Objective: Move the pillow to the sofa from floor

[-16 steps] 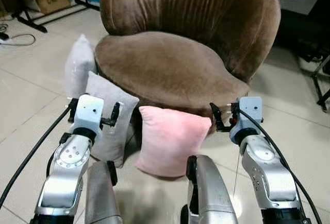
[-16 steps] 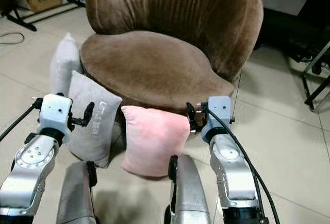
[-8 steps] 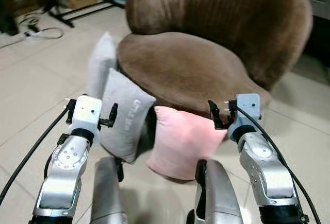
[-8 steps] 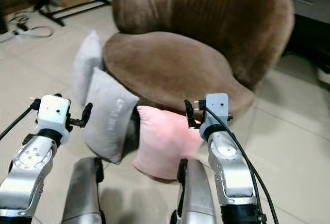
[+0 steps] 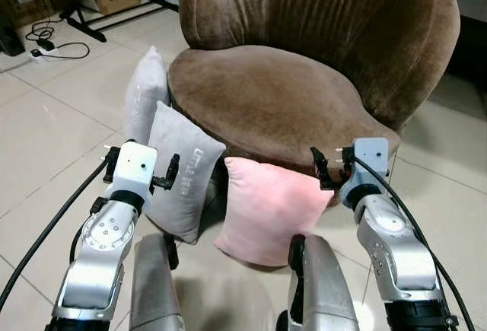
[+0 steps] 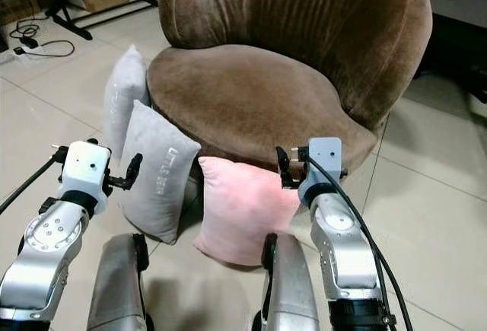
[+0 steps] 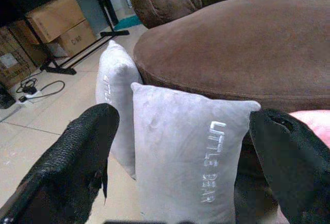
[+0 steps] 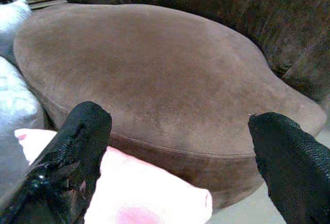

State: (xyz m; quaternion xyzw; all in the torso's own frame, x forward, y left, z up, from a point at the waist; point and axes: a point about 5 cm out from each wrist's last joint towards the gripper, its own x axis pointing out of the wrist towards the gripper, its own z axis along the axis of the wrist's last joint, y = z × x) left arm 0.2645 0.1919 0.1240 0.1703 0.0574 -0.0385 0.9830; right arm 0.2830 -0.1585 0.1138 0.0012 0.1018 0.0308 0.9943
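Pink pillow [image 5: 268, 209] upright at frame centre, between my wide-open pincers; right pincer [image 5: 329, 168] nearer, left pincer [image 5: 169, 173] faces grey pillow [image 5: 183, 170].

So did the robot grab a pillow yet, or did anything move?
Not yet. Only the camera swung, so the whole picture shifted. The pink pillow and both grey pillows still lean against the brown sofa. The left gripper and right gripper stay open, holding nothing.
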